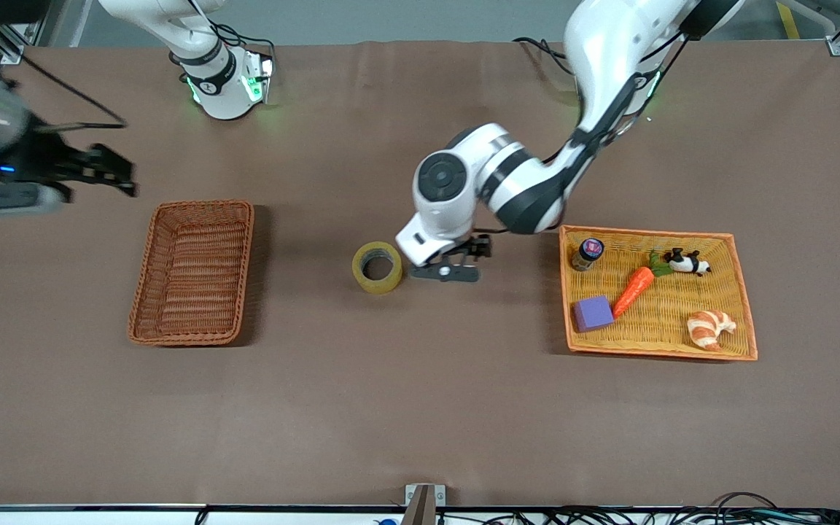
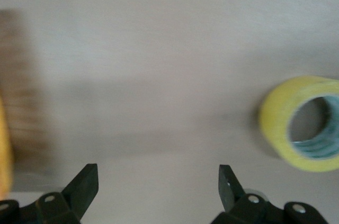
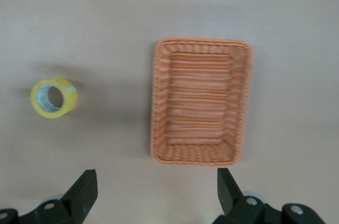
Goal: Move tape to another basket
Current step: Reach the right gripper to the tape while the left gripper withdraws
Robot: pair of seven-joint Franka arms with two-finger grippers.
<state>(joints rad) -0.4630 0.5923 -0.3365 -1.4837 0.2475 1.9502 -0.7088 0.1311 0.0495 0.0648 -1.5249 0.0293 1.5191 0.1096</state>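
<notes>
The tape, a yellowish ring, lies flat on the brown table between the two baskets. The reddish-brown basket lies empty toward the right arm's end. My left gripper is open and empty, low over the table just beside the tape, on the side toward the left arm's end. In the left wrist view the tape lies off to one side of the open left gripper. My right gripper is open and empty, up near the basket at the table's end. The right wrist view shows the basket and the tape.
A wider orange-yellow basket toward the left arm's end holds a small jar, a carrot, a purple block, a panda toy and a croissant. Its edge shows in the left wrist view.
</notes>
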